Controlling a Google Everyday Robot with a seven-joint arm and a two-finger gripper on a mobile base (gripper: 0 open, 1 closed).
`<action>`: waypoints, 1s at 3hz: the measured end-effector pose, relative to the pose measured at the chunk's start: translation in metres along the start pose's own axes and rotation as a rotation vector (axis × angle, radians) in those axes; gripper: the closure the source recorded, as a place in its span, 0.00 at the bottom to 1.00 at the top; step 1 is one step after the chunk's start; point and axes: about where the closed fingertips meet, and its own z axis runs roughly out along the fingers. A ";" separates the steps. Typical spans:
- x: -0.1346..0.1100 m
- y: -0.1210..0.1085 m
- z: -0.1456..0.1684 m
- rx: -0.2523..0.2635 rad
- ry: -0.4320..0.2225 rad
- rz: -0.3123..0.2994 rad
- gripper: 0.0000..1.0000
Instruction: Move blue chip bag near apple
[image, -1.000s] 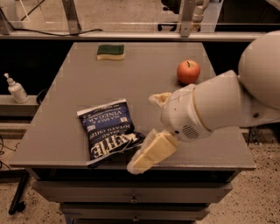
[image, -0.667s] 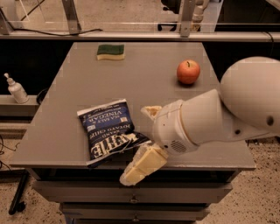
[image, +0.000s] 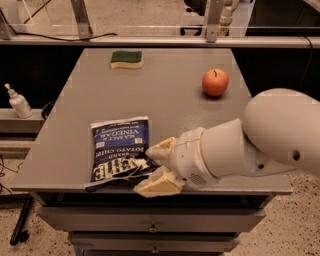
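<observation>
The blue chip bag (image: 119, 148) lies flat near the front left of the grey table (image: 170, 95), white lettering up. The apple (image: 215, 82) sits upright at the right, well behind and to the right of the bag. My gripper (image: 156, 167) is at the bag's front right corner, low over the table's front edge. Its cream fingers (image: 159, 184) are spread apart, one at the bag's right edge and one at its bottom corner. They do not hold the bag.
A green-yellow sponge (image: 126, 59) lies at the table's back left. A white pump bottle (image: 18, 101) stands on a lower shelf to the left. Drawers (image: 150, 227) sit under the table front. My white arm (image: 270, 135) covers the table's front right.
My gripper has moved left and lower, from beside the bag's right side to its front right corner. The bag has turned slightly and the apple has not moved.
</observation>
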 end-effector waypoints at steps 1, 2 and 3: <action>-0.001 -0.004 -0.011 0.031 -0.007 -0.010 0.64; 0.000 -0.013 -0.022 0.056 -0.004 -0.011 0.87; 0.004 -0.028 -0.035 0.083 0.009 -0.015 1.00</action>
